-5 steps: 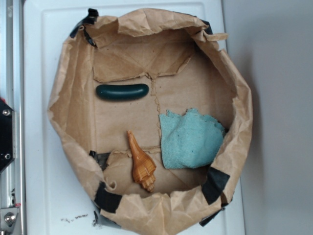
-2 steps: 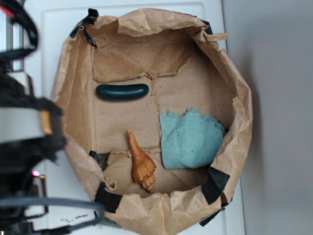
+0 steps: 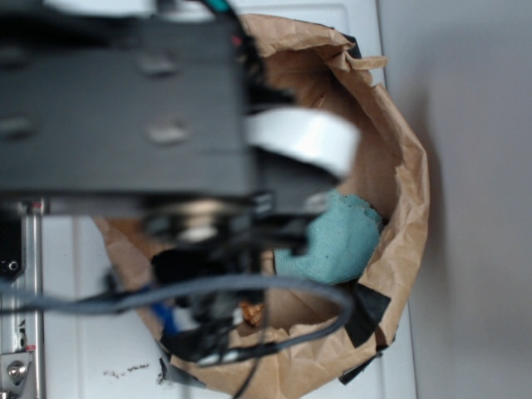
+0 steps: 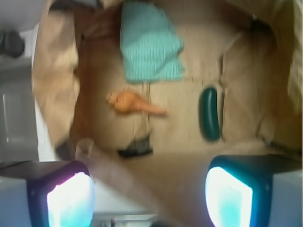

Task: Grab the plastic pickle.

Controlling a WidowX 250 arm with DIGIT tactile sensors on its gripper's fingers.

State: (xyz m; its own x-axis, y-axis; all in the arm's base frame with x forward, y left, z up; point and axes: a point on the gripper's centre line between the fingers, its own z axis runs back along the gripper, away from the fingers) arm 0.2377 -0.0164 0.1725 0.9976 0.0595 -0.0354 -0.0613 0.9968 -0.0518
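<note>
**Operator:** Claw status?

**Technician:** Jaws spread wide, nothing between them. In the wrist view the two fingers sit at the bottom corners of the frame with bare paper between. The claw is high above the floor of the brown paper bowl, not in contact with anything.

**Operator:** What has changed?

**Technician:** One second ago the exterior view showed the bowl fully exposed, with no arm over it. At 0.4 s ago the arm was entering from the left edge. Now the arm covers most of the bowl in that view. The contents appear not to have shifted.

**Operator:** Locate the objects, nearest the claw first.

**Technician:** Just ahead of the claw, left of centre, is a dark patch of tape. Ahead and to the right, roughly in line with the right finger, lies the plastic pickle, lengthwise along the direction of view. Further ahead and left of centre is the orange seashell. Farthest is the teal cloth, also visible in the exterior view. The pickle is clear of shell and cloth.

**Operator:** Meaning for the task?

**Technician:** Judged as the approach stage; the grasp has not begun. The claw likely needs a shift right and forward, then a descent, to straddle the pickle. Its glossy, rounded surface may slip if gripped off-centre.
</note>
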